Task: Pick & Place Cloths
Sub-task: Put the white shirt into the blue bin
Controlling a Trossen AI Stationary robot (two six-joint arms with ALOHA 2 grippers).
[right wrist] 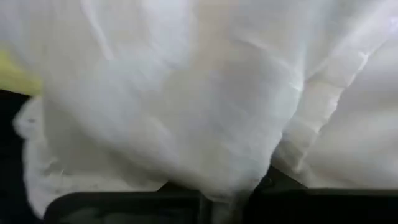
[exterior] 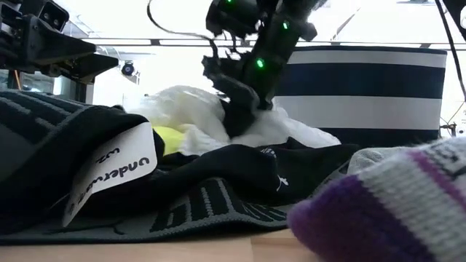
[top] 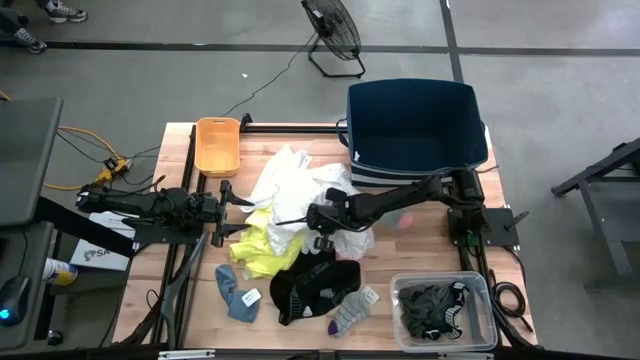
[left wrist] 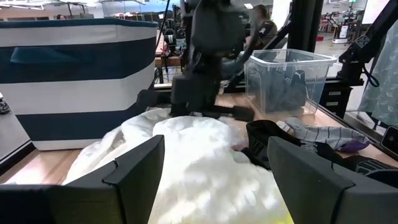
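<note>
Overhead, a wooden tabletop stands on grey floor with a fan beyond its far edge. At the far right corner sits a navy tub, empty; an orange tray sits far left; a clear bin with dark garments sits near right. The right tool is pinched on the white cloth mid-tabletop; the left tool is spread open beside it.

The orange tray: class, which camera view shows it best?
The high view: the orange tray lies whole and unobstructed at the table's far left, beside the white cloth. The low and both wrist views do not show it.
</note>
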